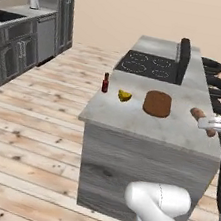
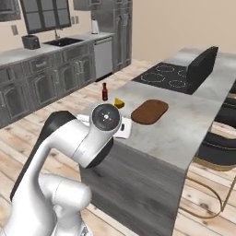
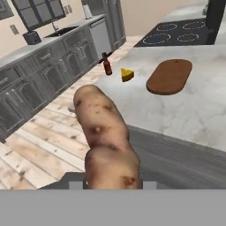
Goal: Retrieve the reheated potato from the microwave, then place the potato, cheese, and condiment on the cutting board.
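My gripper (image 1: 205, 122) is shut on the potato (image 1: 197, 114), a tan, spotted oval, and holds it in front of the near end of the island counter (image 1: 131, 118). In the hand view the potato (image 3: 106, 132) looms large and hides the fingertips. The reddish-brown cutting board (image 1: 157, 103) (image 3: 169, 76) lies bare on the counter, left of the gripper. The yellow cheese (image 1: 124, 95) (image 3: 127, 74) sits left of the board. The dark red condiment (image 1: 105, 83) (image 3: 107, 66) stands further left, near the counter's edge. The microwave is out of view.
A black stovetop (image 1: 147, 65) with an upright dark panel (image 1: 182, 60) lies behind the board. Dark stools (image 1: 215, 83) line the island's right side. Grey cabinets with a sink (image 2: 64, 42) run along the far left wall, across open wooden floor.
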